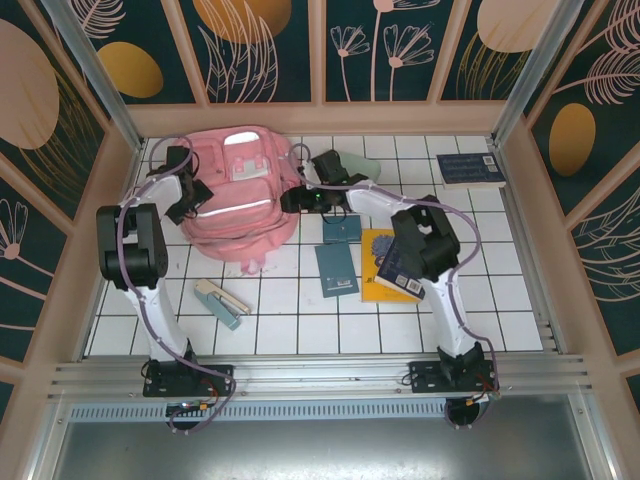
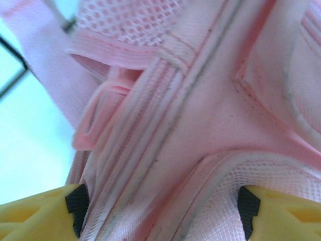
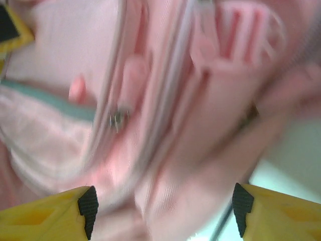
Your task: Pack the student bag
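Top view: student bag [image 1: 240, 195] lies flat on the tiled table [image 1: 300, 325], in its 11 o'clock quarter. The bag's far edge sits close against the back wall [image 1: 320, 117] at 12 o'clock, so there is little room there. Bare tiles run from 6 o'clock of the bag down to a small beige-and-teal object [image 1: 222, 303]. At 3 to 4 o'clock are loose books [image 1: 337, 268], near the bag but apart from it.

At the bag's 9 o'clock flank: left gripper [image 1: 190, 200], with the table's left edge just beyond it. Left wrist view: yellow fingers [image 2: 40, 213] are spread wide and released. Pink seams and mesh run between the pads [image 2: 76, 206], with no pinch visible.

At the bag's 3 o'clock flank: right gripper [image 1: 298, 197]. The right wrist view is blurred. Its fingers [image 3: 281, 211] stand wide apart and released, with pink fabric and a zip line between them, probably clear of both pads.
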`<state>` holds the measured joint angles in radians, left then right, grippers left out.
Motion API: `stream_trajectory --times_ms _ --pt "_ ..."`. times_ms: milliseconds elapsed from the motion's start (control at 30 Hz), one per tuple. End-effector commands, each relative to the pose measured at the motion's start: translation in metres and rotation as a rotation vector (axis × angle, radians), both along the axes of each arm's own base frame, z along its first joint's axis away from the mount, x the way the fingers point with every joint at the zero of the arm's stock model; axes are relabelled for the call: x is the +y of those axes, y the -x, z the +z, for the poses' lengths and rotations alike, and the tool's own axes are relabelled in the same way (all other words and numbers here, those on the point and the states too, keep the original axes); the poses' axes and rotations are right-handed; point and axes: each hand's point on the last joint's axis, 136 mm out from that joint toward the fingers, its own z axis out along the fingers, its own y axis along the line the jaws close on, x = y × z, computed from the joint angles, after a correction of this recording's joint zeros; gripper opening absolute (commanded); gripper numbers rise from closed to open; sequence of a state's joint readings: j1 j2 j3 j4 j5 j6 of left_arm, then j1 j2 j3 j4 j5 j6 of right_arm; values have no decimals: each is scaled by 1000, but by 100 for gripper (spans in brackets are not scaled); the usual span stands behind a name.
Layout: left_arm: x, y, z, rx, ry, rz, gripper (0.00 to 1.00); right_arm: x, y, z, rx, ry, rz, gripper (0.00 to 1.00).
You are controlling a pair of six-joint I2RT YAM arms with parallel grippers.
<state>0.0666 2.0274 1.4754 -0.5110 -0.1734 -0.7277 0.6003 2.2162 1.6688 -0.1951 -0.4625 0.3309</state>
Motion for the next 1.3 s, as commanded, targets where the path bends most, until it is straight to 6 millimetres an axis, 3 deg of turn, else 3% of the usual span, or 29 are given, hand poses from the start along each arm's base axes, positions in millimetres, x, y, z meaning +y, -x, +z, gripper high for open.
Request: stream_trajectory --times_ms 0,67,100,167,200,367,467,533,667,1067,1267 --pt "33 1 26 29 -134 51 81 -27 -17 61 -109 -91 -101 75" --pt "24 -5 46 -17 -116 14 81 -36 -13 65 -117 -86 -143 75" --pt "11 -8 56 -43 -119 -32 81 -57 -25 65 -127 -72 -212 75" --pt "-19 -11 74 -59 -187 -130 81 -72 -28 70 -141 -61 -277 73" --pt "-44 -10 79 -49 -226 -200 82 -79 -29 72 -145 -59 -307 72" --pt "-143 6 68 7 -276 -398 83 -104 -32 74 -143 -47 -414 69" --pt "-182 9 58 42 -309 -450 84 -110 -28 70 -127 -56 -422 69" --pt "-197 8 54 64 -367 -468 84 -112 -25 67 -120 -56 -422 69" --pt "-205 4 35 123 -408 -463 83 -115 -18 61 -107 -51 -418 68" --pt "-190 14 6 188 -490 -476 72 -110 -10 46 -76 -50 -388 67" --pt "-191 10 19 127 -472 -474 70 -103 -6 42 -71 -40 -367 67"
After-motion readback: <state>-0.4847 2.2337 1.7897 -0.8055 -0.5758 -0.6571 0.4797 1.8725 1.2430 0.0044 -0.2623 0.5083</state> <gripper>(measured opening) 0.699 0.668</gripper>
